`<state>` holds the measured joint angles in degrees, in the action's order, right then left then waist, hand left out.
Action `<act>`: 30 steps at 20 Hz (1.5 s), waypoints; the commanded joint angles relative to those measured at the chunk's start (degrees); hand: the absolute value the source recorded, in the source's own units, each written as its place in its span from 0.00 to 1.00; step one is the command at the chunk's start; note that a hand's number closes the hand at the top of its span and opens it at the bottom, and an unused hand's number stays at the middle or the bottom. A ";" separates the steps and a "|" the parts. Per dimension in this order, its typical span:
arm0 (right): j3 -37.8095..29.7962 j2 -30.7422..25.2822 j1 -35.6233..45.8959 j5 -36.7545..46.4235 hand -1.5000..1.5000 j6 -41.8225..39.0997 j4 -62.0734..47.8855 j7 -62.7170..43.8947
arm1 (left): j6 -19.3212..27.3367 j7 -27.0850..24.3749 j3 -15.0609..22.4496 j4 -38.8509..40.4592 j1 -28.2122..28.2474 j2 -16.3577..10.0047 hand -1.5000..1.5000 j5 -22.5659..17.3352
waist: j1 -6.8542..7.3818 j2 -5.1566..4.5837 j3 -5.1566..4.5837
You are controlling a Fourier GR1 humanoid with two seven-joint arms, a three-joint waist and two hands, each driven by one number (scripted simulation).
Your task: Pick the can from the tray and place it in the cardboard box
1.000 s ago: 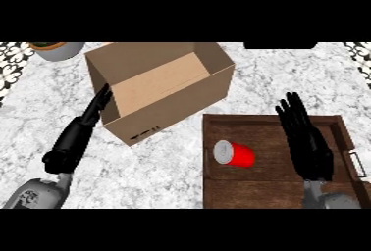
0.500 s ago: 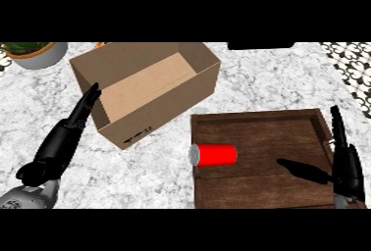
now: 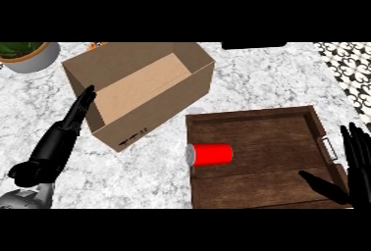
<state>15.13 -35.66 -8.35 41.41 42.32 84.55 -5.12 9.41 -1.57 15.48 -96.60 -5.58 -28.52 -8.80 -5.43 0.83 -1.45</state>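
Right hand (image 3: 356, 169) lower; one can (image 3: 215, 153), one tray (image 3: 253, 114).

The left hand (image 3: 52, 149) and right hand (image 3: 358, 177) are black with long, slender fingers; the left forearm (image 3: 23, 200) is grey.

My single head camera looks steeply down, from close above, onto the white-grey marbled counter (image 3: 275, 83) before me.
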 commanded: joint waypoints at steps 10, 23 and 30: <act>9.64 8.99 -5.13 22.43 0.00 -15.23 9.42 -26.42 | -1.65 2.88 2.24 0.77 0.80 1.32 0.50 -1.15 | 1.35 -0.95 0.07; 23.63 34.40 6.58 50.67 0.00 -50.19 18.08 -61.78 | -3.64 5.80 3.22 4.32 -5.09 3.66 0.50 -1.67 | 4.27 -1.06 0.97; 31.15 35.51 12.05 49.00 0.00 -57.31 14.58 -74.89 | -3.27 4.56 5.93 7.97 -7.16 7.66 0.50 1.38 | 4.93 -1.08 1.34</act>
<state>41.29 -2.45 1.15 89.90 -7.70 99.58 -65.68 7.49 2.57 18.00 -93.55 -11.87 -24.18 -7.76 -0.20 0.32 0.11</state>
